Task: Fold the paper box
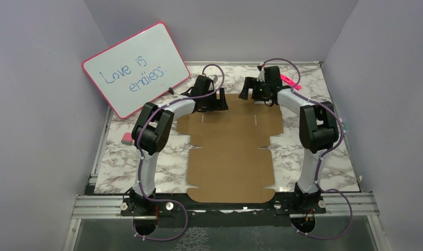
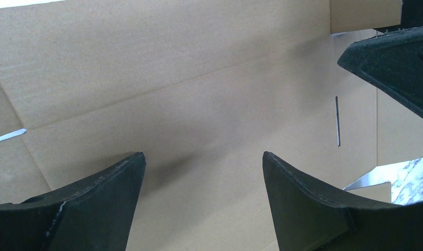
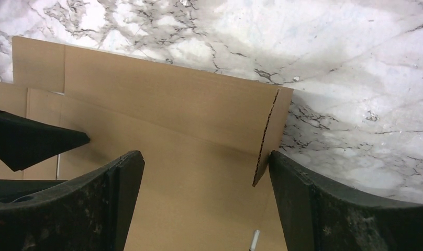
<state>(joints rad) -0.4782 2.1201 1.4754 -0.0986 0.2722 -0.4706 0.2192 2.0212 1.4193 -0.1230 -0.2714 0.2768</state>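
The paper box (image 1: 233,151) is a large flat brown cardboard die-cut sheet lying on the marble table, reaching from the near edge to the far middle. My left gripper (image 1: 215,103) is open over the sheet's far left part; its view shows bare cardboard (image 2: 199,89) with a crease and a slit off to the right. My right gripper (image 1: 253,93) is open over the sheet's far right corner, where the far flap (image 3: 162,104) stands slightly raised with its cut edge next to the right finger (image 3: 314,204). The left gripper's fingertip shows at the left of the right wrist view.
A pink-framed whiteboard (image 1: 136,68) reading "Love is endless" leans at the back left. A pink eraser (image 1: 126,138) lies at the left table edge. A pink marker (image 1: 289,80) lies at the back right. Purple walls surround the marble table (image 1: 330,167).
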